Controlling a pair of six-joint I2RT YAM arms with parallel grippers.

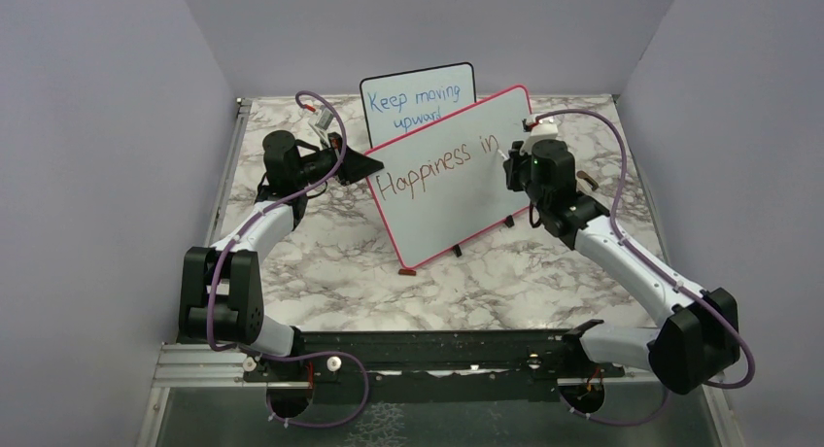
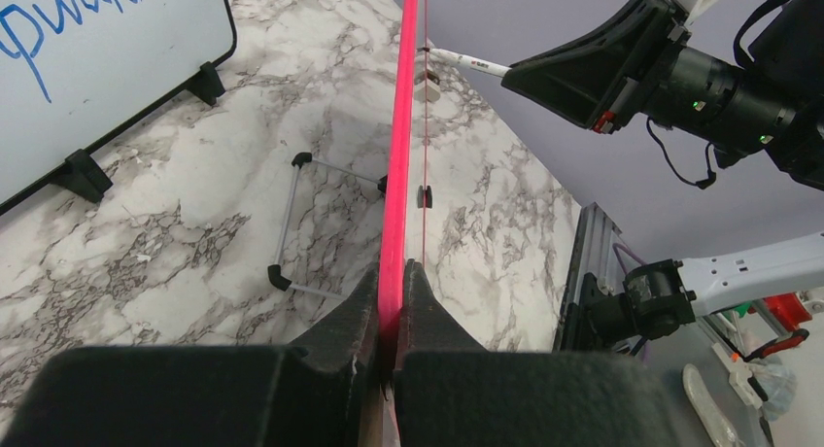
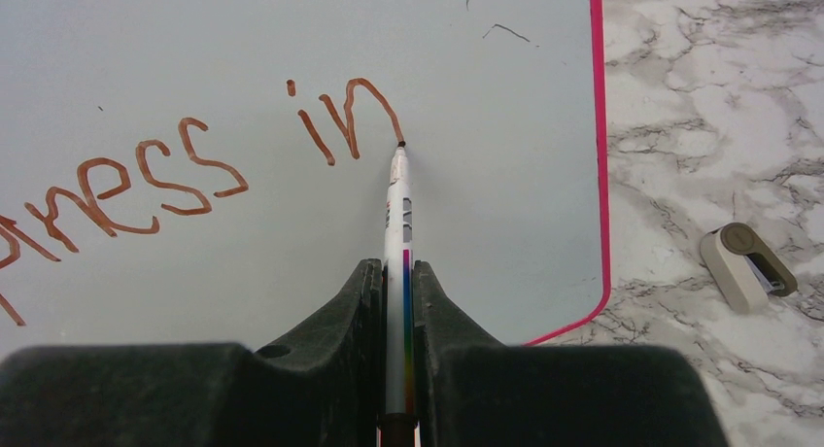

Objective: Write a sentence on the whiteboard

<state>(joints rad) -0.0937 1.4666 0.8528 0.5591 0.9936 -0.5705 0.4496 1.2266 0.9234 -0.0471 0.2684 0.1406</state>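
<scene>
The whiteboard (image 1: 457,180) with a pink-red frame stands tilted at the table's middle. Brownish-red writing, the sentence (image 1: 437,165), reads "Happiness in" across it. My left gripper (image 1: 358,165) is shut on the board's left edge; in the left wrist view the pink frame (image 2: 398,175) runs edge-on between the jaws of that gripper (image 2: 392,277). My right gripper (image 1: 507,155) is shut on a white marker (image 3: 398,233) with a rainbow stripe. The marker's tip touches the board at the end of the "n" of "in" (image 3: 345,121). The whiteboard (image 3: 291,223) fills most of the right wrist view.
A smaller black-framed board (image 1: 416,102) with blue writing stands behind the whiteboard, also seen in the left wrist view as the black-framed board (image 2: 107,68). A small beige and black object (image 3: 746,265) lies on the marble table (image 1: 321,243) to the whiteboard's right.
</scene>
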